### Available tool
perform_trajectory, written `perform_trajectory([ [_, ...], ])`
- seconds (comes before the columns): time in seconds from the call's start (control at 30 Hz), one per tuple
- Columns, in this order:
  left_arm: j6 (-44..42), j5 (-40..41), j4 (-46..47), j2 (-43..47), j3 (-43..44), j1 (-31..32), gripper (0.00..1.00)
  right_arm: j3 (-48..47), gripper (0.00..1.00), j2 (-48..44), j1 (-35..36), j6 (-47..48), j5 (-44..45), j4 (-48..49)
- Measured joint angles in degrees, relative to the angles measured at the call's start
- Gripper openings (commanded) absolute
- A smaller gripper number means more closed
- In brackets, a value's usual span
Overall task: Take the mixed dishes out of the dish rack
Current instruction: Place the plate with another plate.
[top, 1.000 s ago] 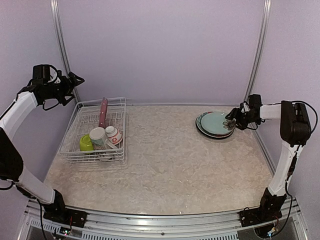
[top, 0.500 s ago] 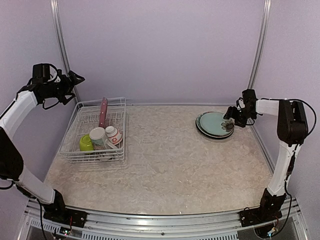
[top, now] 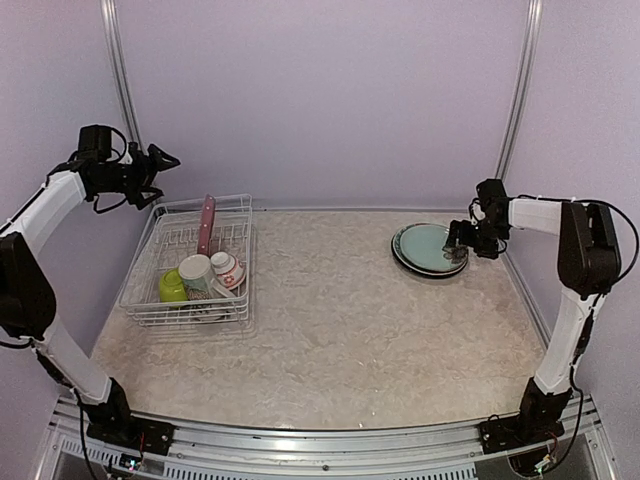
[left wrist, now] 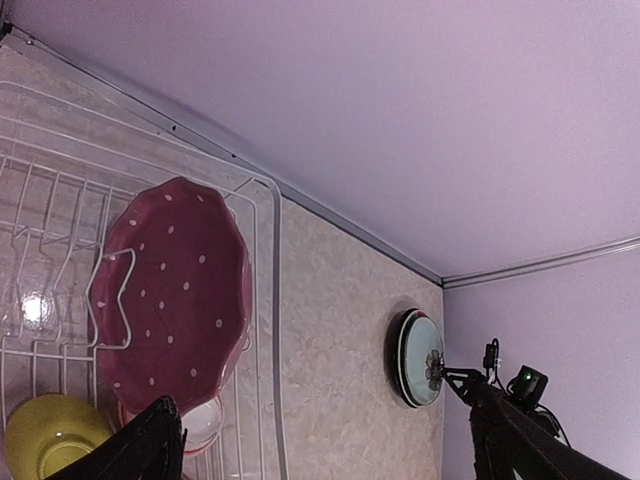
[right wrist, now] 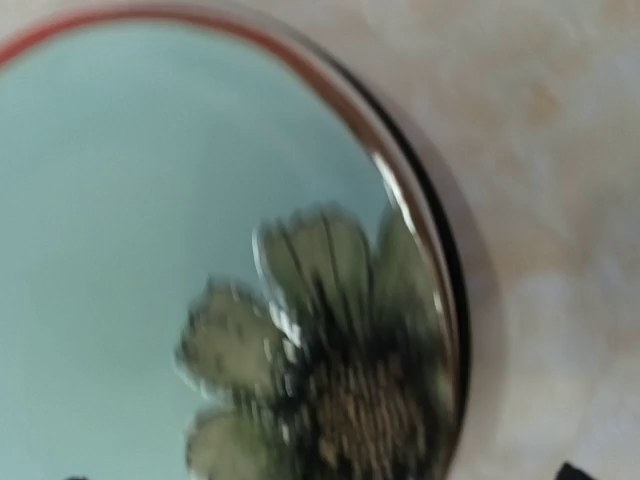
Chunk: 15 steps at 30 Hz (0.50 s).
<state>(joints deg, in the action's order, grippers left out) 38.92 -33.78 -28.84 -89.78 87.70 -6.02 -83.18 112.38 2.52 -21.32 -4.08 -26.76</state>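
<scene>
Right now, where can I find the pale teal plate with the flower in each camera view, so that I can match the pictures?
Top external: the teal flower plate lies flat, right of centre, near the back wall.
Left wrist: the plate looks small, at lower right of centre.
Right wrist: the plate fills most of the picture, blurred.
Shared landmark: the dark plate underneath; its rim shows in all three views.

Two arms, same build. Left arm (top: 55, 200): white tube links, black joints, black wrist block, thin black cable (top: 100, 207) looping off it. Right arm (top: 575, 300): white links, chunky black elbow housing (top: 583, 240), black cable running along it. Black base (top: 125, 432) under each arm, coloured wires (top: 545, 462) by the right one. Fingers (left wrist: 150, 445) black, tapered.
</scene>
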Motion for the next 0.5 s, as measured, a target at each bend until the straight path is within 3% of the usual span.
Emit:
perform_trajectory([
  [0.2, -2.67, 0.46, -4.42, -3.41, 3.67, 2.01, 0.94, 7.74, 1.00, -7.50, 0.44, 1.27, 3.87, -0.55],
  [0.5, -8.17, 7.37, -12.83, -8.31, 9.90, 7.85, 0.91, 14.49, 1.00, -16.37, 0.37, 2.23, 10.05, -2.60],
])
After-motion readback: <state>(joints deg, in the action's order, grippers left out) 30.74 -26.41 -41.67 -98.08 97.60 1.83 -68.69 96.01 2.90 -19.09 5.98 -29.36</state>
